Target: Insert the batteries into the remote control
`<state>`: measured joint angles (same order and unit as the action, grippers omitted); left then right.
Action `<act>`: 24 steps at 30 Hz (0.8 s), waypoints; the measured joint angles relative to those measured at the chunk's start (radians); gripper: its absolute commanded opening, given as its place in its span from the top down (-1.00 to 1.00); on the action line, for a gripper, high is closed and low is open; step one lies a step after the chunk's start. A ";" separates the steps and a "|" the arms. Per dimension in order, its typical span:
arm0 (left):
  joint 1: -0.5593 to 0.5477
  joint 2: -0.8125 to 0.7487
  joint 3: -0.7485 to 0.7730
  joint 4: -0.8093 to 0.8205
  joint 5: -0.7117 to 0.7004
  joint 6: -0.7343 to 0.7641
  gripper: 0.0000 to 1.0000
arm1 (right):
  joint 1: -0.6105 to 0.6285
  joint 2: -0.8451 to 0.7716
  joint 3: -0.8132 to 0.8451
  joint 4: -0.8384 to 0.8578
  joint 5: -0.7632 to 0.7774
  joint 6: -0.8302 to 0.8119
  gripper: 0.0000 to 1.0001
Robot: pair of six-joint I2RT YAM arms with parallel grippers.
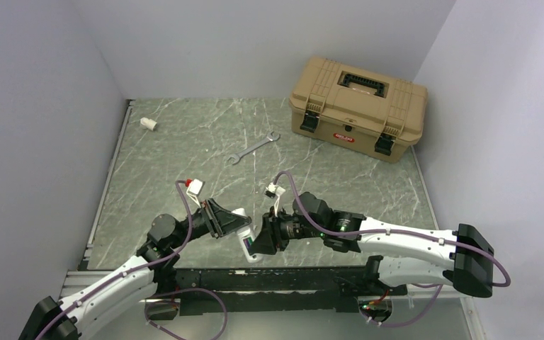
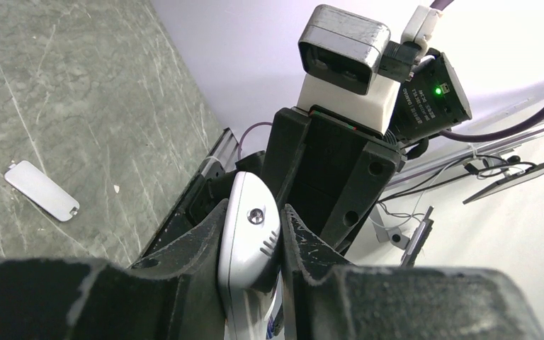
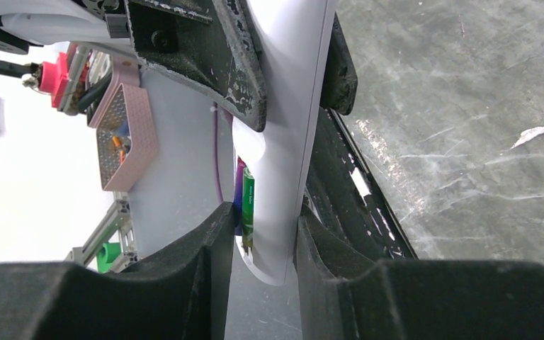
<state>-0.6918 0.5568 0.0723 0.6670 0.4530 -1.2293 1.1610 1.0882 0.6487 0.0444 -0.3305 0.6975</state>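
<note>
Seen from above, the two arms met low over the near middle of the grey marbled table (image 1: 184, 156). The left gripper (image 1: 235, 228) and the right gripper (image 1: 261, 242) were both clenched on one slim white plastic remote control (image 1: 245, 248), which was held up between them. Farther back lay one metal wrench (image 1: 253, 149). One tan plastic toolbox (image 1: 358, 106) stood at the far right (lid down), and one short white tube stub (image 1: 148, 124) lay at the far left.

In the left wrist view, the left fingers (image 2: 184, 248) squeezed the remote control's rounded end from both sides. One small flat white tab (image 2: 41, 190) lay on the table to the left.

In the right wrist view, the right fingers (image 3: 205, 248) pinched the bar's other end. Two batteries lay side by side against its face, one green battery (image 3: 248, 202) and one dark blue-purple battery (image 3: 238, 188). Whether they were fully seated could not be told.
</note>
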 measured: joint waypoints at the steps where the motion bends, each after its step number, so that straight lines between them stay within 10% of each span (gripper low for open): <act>1: 0.000 -0.002 -0.001 -0.001 -0.003 -0.001 1.00 | 0.002 0.003 0.005 -0.008 0.007 -0.002 0.62; 24: 0.000 -0.011 -0.022 -0.022 -0.030 -0.013 1.00 | 0.066 0.056 0.087 -0.145 0.151 -0.061 0.72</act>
<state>-0.6914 0.5457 0.0505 0.6449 0.4229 -1.2419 1.2274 1.1446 0.7361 -0.1009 -0.1795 0.6361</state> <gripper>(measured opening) 0.301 0.353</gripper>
